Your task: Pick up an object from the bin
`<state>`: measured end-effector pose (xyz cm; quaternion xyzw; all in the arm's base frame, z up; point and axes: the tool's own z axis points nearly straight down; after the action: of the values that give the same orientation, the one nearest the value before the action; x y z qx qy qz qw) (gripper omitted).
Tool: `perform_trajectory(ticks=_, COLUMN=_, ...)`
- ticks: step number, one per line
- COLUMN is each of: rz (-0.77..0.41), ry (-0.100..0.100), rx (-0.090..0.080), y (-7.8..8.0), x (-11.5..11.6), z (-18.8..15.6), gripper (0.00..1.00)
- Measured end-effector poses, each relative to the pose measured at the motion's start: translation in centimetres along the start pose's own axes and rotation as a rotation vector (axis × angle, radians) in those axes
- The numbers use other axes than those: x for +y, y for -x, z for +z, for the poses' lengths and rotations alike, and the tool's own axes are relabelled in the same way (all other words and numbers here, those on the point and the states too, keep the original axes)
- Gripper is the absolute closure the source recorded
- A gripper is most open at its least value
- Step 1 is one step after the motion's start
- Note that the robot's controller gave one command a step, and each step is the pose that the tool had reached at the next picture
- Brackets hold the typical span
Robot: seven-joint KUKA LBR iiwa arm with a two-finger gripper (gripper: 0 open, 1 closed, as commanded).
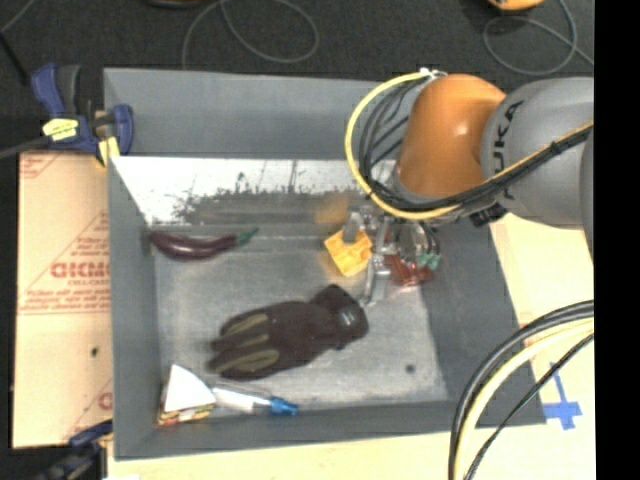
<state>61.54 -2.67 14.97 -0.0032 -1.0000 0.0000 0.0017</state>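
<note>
My gripper (376, 280) hangs below the orange wrist cover, over the right middle of the bin. Its tip is just above the cuff of a black glove with olive finger pads (290, 336), which lies flat in the bin's middle. A yellow wedge like a piece of cheese (345, 255) sits right beside the gripper on its left. A small red thing with a green bit (410, 268) lies close on its right, partly hidden by the gripper.
A dark purple eggplant (195, 244) lies near the back wall at the left. At the front left corner are a white triangular piece (187, 388) and a pen with a blue cap (255, 401). The arm covers the bin's back right.
</note>
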Motion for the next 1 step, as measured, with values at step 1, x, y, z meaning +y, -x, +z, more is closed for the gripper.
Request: perform_trajectory(ticks=1, rz=0.000, ry=0.000, rx=-0.008, y=0.14, x=0.00, z=-0.51, gripper=0.00)
